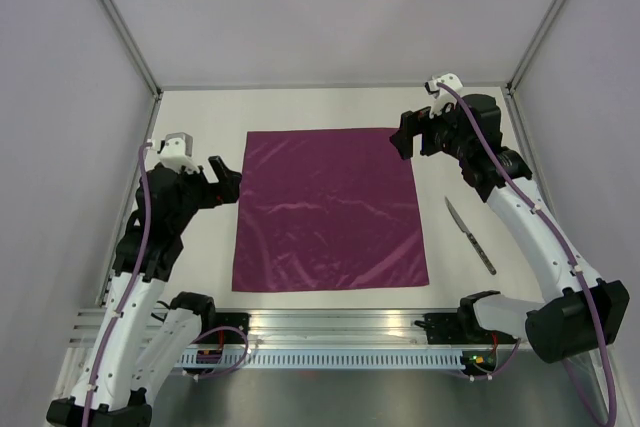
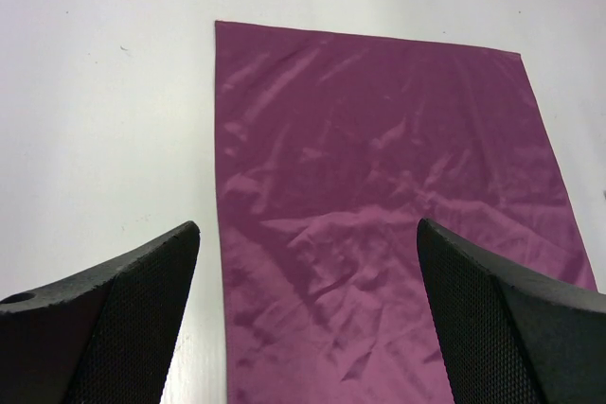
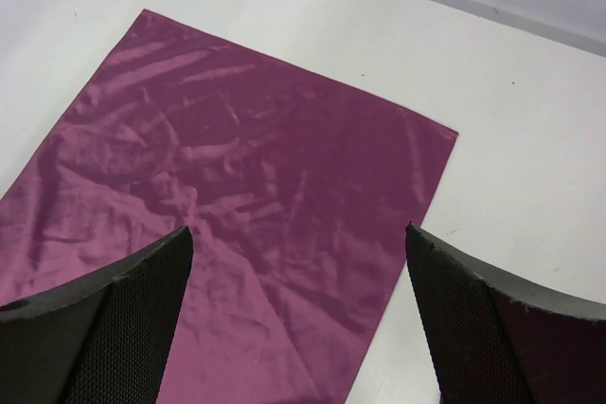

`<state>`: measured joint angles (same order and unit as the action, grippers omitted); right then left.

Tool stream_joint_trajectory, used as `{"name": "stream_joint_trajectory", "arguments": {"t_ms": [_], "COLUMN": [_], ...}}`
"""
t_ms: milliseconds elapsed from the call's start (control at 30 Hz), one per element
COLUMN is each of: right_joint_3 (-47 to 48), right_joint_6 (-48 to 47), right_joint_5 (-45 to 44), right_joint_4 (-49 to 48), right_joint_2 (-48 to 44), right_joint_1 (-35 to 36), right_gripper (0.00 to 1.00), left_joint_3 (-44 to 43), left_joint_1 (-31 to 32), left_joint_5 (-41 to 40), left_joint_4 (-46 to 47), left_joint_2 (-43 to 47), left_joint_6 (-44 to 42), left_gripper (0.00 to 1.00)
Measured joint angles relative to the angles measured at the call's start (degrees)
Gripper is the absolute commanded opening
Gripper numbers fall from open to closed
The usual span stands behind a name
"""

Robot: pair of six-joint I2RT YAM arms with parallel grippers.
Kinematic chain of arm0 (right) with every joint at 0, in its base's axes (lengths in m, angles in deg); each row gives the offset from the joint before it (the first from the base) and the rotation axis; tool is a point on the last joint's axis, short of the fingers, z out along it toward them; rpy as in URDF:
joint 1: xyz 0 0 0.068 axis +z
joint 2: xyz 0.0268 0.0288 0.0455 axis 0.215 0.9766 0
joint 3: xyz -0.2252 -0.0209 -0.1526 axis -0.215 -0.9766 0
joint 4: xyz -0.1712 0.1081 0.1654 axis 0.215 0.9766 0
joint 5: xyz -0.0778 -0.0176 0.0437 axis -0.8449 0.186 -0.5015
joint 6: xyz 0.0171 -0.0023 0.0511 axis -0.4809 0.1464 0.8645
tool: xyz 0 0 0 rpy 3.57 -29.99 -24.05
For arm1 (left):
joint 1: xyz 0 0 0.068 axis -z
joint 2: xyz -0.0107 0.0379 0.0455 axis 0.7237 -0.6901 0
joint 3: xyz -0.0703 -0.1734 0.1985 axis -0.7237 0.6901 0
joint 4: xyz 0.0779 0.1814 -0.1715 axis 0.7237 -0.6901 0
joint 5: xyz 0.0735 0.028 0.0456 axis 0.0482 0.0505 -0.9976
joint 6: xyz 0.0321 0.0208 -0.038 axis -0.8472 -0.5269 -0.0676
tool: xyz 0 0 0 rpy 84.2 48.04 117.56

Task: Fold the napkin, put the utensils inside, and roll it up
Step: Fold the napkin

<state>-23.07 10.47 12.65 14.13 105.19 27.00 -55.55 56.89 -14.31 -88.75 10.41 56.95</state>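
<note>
The white worktop (image 1: 300, 107) is carrying everything, and the napkin (image 1: 328, 209) is lying opened out flat in the middle of it. It is a single purple layer with only shallow creases catching the light and no edge turned over. Judging by that, the folding step is only beginning and nothing of the task is done yet.

The left end effector (image 1: 228, 179) is hovering just beside the cloth's left edge, towards its far half. Its fingers (image 2: 133, 319) are standing wide apart with nothing between them, and in its wrist view they are framing that edge and the far left corner. The right end effector (image 1: 403, 137) is hanging near the far right corner, likewise spread wide and holding nothing, and its wrist view is looking down over that corner. Neither one is touching the fabric.

The knife (image 1: 470, 235) is lying on bare worktop to the right of the napkin, clear of its right edge. Its blade is pointing away from the arm bases and its dark handle is nearer them.

The next move is probably calling for both end effectors to drop onto the cloth's far corners or side edges. Each would be pinching a single thin, shiny layer off a flat surface, then carrying it evenly across to the opposite edge. That fabric looks slippery, so a shallow bite may be sliding off.
</note>
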Motion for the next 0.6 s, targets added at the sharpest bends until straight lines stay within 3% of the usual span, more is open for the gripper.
{"name": "stream_joint_trajectory", "arguments": {"t_ms": [433,600], "right_joint_3": [0.0,0.0], "right_joint_6": [-1.6,-3.2], "right_joint_5": [3.2,-1.4], "right_joint_4": [1.1,0.4], "right_joint_2": [6.1,8.5], "right_joint_1": [0.9,11.3], "right_gripper": [0.91,0.83], "left_joint_3": [-2.7,-12.7], "left_joint_1": [0.0,0.0], "left_joint_5": [-0.2,-1.2], "left_joint_4": [-0.6,-3.3], "left_joint_2": [-1.2,-4.5], "left_joint_6": [0.0,0.1], "left_gripper": [1.00,1.00]}}
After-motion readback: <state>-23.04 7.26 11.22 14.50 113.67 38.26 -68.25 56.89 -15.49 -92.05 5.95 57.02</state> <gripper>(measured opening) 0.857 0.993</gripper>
